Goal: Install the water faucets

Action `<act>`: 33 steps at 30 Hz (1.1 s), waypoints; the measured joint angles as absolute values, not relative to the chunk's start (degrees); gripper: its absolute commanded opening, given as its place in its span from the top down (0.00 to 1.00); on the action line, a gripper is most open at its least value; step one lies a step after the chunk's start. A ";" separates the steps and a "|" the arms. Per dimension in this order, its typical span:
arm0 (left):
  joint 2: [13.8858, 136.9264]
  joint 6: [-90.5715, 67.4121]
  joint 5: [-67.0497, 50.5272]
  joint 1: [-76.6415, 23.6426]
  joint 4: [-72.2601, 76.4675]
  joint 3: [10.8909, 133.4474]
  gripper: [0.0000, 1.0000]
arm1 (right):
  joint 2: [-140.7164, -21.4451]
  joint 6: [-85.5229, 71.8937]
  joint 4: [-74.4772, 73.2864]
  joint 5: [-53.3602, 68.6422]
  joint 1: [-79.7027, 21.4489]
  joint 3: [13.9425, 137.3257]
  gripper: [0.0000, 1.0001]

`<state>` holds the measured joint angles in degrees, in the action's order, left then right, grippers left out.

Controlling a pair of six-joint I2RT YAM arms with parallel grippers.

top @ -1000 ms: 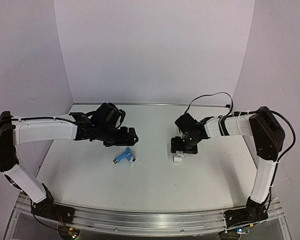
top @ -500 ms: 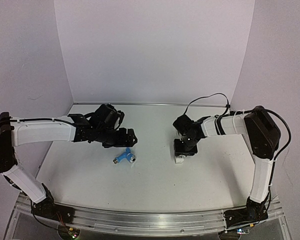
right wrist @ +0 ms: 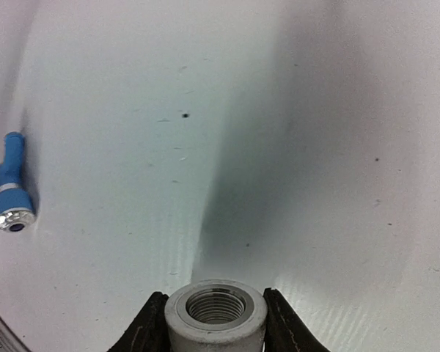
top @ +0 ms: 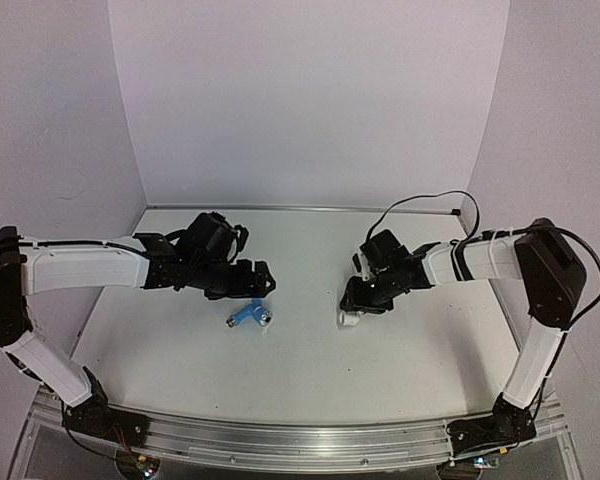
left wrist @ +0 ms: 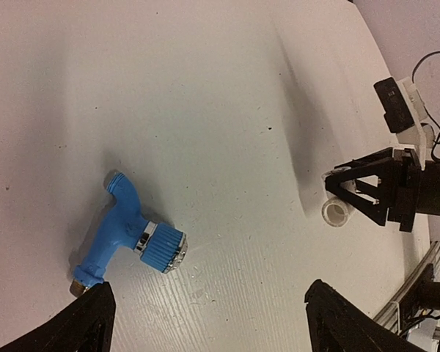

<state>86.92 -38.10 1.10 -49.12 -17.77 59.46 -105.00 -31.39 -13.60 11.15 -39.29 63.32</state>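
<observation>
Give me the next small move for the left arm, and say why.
Probably move the left gripper right, toward the right gripper, to take the white fitting from it. The jaws stand open above the tap, which lies loose on the table, off centre near one fingertip. The right gripper clasps the white fitting, its threaded hole showing.
</observation>
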 measured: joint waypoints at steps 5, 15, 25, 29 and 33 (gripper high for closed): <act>85.56 -39.45 -5.43 -49.08 -10.81 55.36 0.02 | -100.99 -35.26 2.87 20.71 -39.29 54.68 0.83; 83.91 -43.63 -18.19 -49.08 4.07 50.13 0.09 | -98.78 -45.91 27.10 31.49 -39.95 47.44 0.84; 88.60 -45.01 -20.56 -51.46 7.99 50.57 0.19 | -100.05 -54.19 39.97 30.71 -45.62 47.37 0.84; 88.60 -44.99 -18.07 -53.38 8.00 50.75 0.24 | -101.67 -56.05 40.30 29.79 -46.31 47.57 0.84; 88.81 -44.95 -15.93 -54.57 7.53 51.83 0.29 | -102.50 -57.20 40.23 28.27 -46.78 47.62 0.84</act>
